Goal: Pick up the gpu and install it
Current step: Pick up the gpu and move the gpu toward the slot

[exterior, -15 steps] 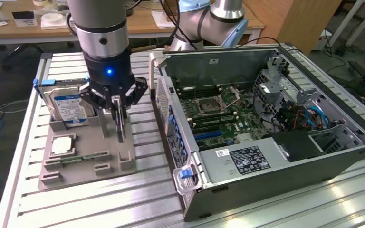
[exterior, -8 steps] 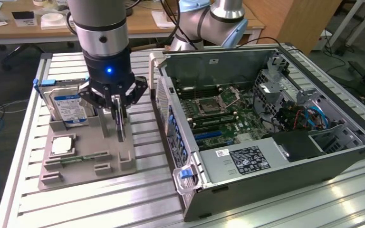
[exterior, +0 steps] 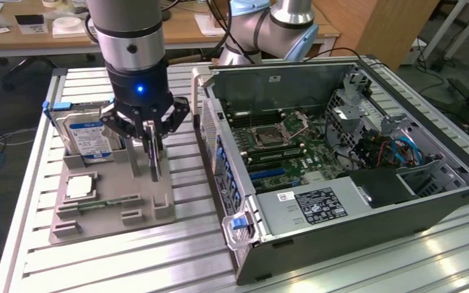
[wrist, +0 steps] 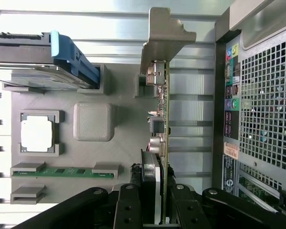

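My gripper (exterior: 148,127) hangs over the grey fixture tray (exterior: 129,177) at the exterior view's left and is shut on the gpu (exterior: 154,160). The card hangs upright and edge-on below the fingers, its lower end just above the tray. In the wrist view the gpu (wrist: 164,138) runs as a thin edge away from my gripper (wrist: 155,214), with its silver bracket (wrist: 164,40) at the far end. The black fingers (wrist: 128,210) clamp it from both sides. The open computer case (exterior: 430,201) lies to the exterior view's right of the card.
On the tray stand a silver hard drive (exterior: 88,137) with a blue-white label, a processor chip (exterior: 80,186) and a green memory stick (exterior: 96,204). The case's rear panel (wrist: 267,105) with ports is close beside the card. The motherboard (exterior: 283,146) lies exposed inside.
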Motion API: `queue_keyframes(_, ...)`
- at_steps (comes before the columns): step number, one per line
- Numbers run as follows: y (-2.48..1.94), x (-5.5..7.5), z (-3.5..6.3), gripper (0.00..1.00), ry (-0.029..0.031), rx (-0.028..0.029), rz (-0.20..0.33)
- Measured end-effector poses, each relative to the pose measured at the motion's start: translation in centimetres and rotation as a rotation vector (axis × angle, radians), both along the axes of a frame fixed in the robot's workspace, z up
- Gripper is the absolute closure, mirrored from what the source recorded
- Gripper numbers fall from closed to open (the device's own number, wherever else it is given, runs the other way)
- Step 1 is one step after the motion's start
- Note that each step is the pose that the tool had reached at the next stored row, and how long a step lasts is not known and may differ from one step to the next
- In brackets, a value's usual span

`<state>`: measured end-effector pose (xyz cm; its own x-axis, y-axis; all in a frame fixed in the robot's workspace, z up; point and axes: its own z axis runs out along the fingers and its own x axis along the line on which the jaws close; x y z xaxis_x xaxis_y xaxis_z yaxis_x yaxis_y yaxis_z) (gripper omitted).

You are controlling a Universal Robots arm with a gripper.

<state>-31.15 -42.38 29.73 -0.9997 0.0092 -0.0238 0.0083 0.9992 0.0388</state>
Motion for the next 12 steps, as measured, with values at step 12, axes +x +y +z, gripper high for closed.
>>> queue_keyframes(12,0.0,0.0,0.44,0.72,0.0001,-0.0004,0.0)
